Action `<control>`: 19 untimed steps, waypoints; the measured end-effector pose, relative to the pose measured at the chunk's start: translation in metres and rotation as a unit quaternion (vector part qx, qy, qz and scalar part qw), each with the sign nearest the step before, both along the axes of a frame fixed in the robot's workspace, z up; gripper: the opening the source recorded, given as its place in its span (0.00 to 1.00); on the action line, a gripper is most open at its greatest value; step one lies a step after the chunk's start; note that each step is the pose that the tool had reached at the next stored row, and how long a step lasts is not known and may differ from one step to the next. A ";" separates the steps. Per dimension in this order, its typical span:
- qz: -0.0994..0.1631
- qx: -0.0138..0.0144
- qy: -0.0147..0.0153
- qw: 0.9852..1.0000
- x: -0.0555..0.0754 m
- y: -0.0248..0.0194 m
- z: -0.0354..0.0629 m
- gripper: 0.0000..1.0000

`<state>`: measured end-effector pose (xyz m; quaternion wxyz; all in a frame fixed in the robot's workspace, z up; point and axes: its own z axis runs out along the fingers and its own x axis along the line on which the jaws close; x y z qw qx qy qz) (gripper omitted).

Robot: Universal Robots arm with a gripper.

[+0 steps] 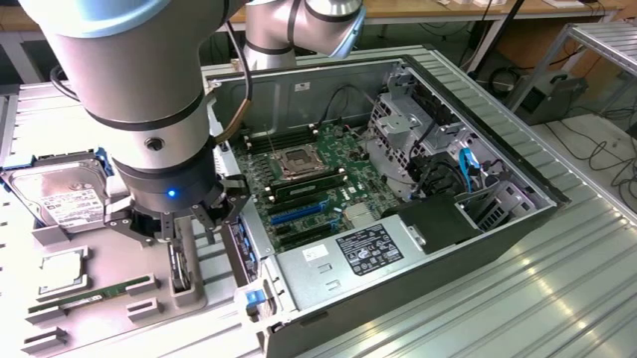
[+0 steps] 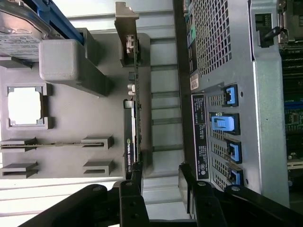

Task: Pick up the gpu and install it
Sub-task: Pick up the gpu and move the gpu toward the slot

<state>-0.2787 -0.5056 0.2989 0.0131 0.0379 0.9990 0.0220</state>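
Note:
The gpu [image 1: 180,268] is a thin black card standing on edge in a slot of the grey parts tray [image 1: 110,328]. In the wrist view the gpu [image 2: 132,118] runs lengthwise away from the camera, with its silvery bracket [image 2: 127,21] at the far end. My gripper [image 1: 189,227] hangs just above the card with its jaws open and nothing between them. Seen from the wrist, the gripper [image 2: 161,177] has one fingertip [image 2: 137,174] in line with the card's near end; the gap itself lies mostly over the ribbed metal table beside the card.
An open computer case [image 1: 518,186] lies at the exterior view's right, motherboard [image 1: 309,175] and blue card slots [image 1: 297,214] exposed. Its rear panel [image 2: 222,71] stands close beside the gripper. A hard drive [image 1: 60,198], a processor [image 1: 62,267] and a memory stick [image 1: 89,295] share the tray.

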 end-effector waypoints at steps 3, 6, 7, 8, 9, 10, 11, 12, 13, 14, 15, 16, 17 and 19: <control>0.000 0.000 0.000 1.000 -0.003 0.0022 -0.0023 0.44; 0.000 0.000 0.000 1.000 -0.005 0.0038 -0.0036 0.44; 0.000 0.000 0.000 1.000 -0.006 0.0046 -0.0042 0.44; 0.000 0.000 0.000 1.000 -0.006 0.0053 -0.0048 0.44; 0.000 0.000 0.000 1.000 -0.006 0.0063 -0.0055 0.44; 0.000 0.000 0.000 1.000 -0.007 0.0074 -0.0062 0.44; 0.000 0.000 0.000 1.000 -0.007 0.0085 -0.0070 0.44; 0.000 0.000 0.000 1.000 -0.008 0.0093 -0.0079 0.44; 0.000 0.000 0.000 1.000 -0.009 0.0112 -0.0093 0.44; 0.000 0.000 0.000 1.000 -0.010 0.0131 -0.0107 0.44; 0.000 0.000 0.000 1.000 -0.010 0.0141 -0.0113 0.44; 0.000 0.000 0.000 1.000 -0.010 0.0153 -0.0121 0.44; 0.000 0.000 0.000 1.000 -0.011 0.0163 -0.0128 0.44; 0.000 0.000 0.000 1.000 -0.012 0.0187 -0.0143 0.44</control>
